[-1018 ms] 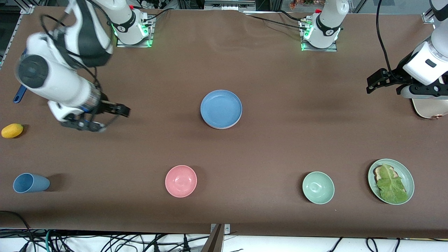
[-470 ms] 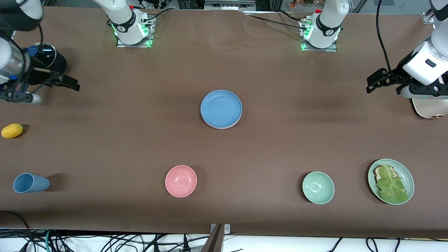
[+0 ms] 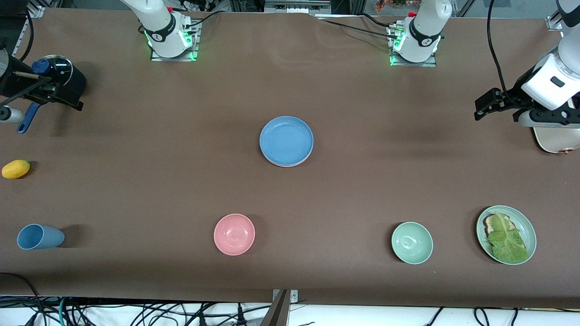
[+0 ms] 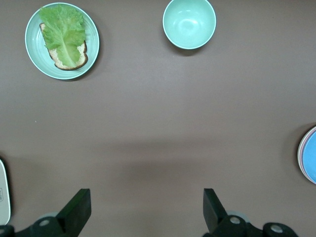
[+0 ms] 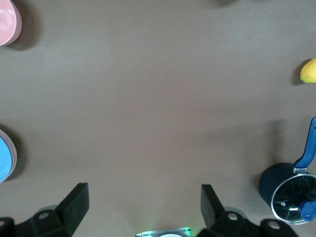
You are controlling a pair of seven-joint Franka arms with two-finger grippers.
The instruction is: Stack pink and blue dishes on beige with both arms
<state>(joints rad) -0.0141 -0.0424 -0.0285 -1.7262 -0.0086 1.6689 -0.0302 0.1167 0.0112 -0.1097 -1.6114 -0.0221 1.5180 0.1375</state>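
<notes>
The blue plate (image 3: pixel 286 140) lies at the middle of the table on top of a stack. A thin pink rim (image 4: pixel 301 157) and a paler one peek out under it, so the pink and beige plates are almost wholly hidden. My right gripper (image 3: pixel 63 96) hangs open and empty over the black pot at the right arm's end of the table; between its fingers (image 5: pixel 143 210) lies bare cloth. My left gripper (image 3: pixel 481 107) waits open and empty beside the toaster at the left arm's end (image 4: pixel 145 212).
A black pot with a glass lid (image 3: pixel 61 77) and a blue handle, a yellow fruit (image 3: pixel 16 169) and a blue cup (image 3: pixel 38 237) sit at the right arm's end. Pink bowl (image 3: pixel 234 234), green bowl (image 3: pixel 412 242), a green plate (image 3: pixel 521 216) of bread and lettuce, cream toaster (image 3: pixel 555 140).
My right arm has swung away from the table's middle to its own end, and its gripper now hangs over the black pot. The left arm and the plates have not moved.
</notes>
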